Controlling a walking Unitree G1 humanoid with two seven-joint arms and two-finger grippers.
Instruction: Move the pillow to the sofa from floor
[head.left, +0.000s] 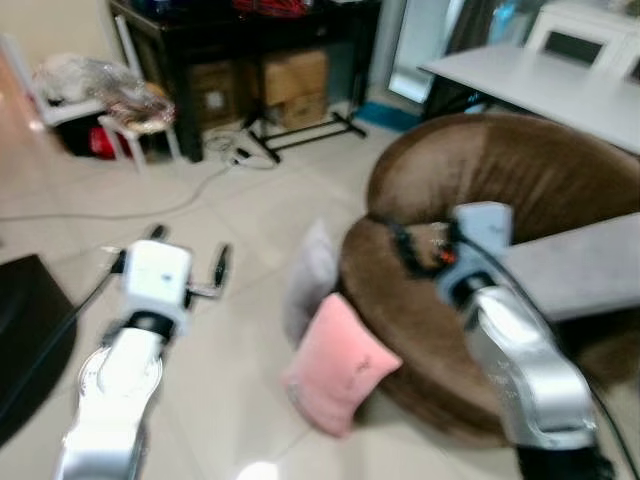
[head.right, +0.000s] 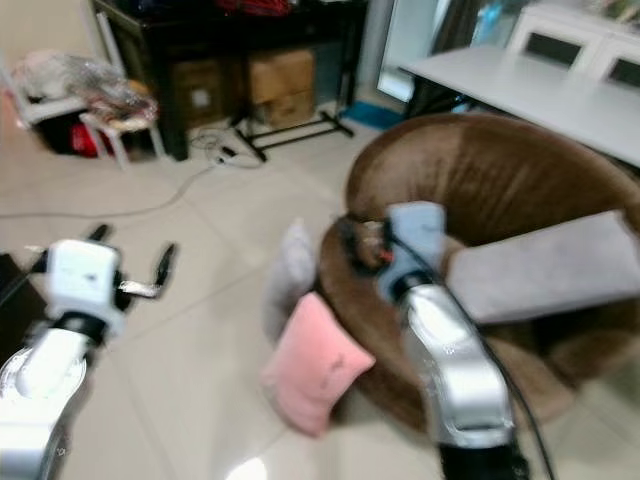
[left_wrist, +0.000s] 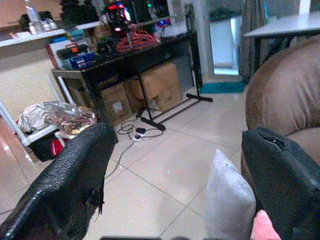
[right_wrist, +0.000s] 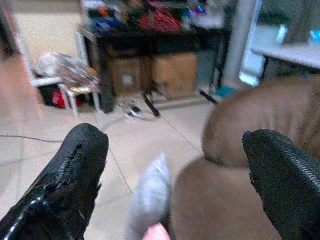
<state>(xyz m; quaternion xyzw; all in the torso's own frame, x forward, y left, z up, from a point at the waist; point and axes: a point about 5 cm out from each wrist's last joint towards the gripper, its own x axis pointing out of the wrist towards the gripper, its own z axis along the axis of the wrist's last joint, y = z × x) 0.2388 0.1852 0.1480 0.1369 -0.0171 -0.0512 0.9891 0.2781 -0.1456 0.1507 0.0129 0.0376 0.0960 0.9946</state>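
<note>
Evidently soft and light, the pink pillow (head.left: 338, 362) leans on the floor against the brown sofa (head.left: 520, 190), low centre of frame. Both the left gripper (head.left: 190, 262) and right gripper (right_wrist: 172, 170) are spread, empty; pinching an upper corner looks best.

Both head views are soft with blur. The pink pillow (head.left: 338, 364) hides the lower part of the grey pillow (head.left: 312, 280) behind it. In the wrist views only a sliver of the pink pillow shows, cut by the frame edge. The right arm (head.left: 520, 370) covers part of the sofa (head.left: 540, 190).
</note>
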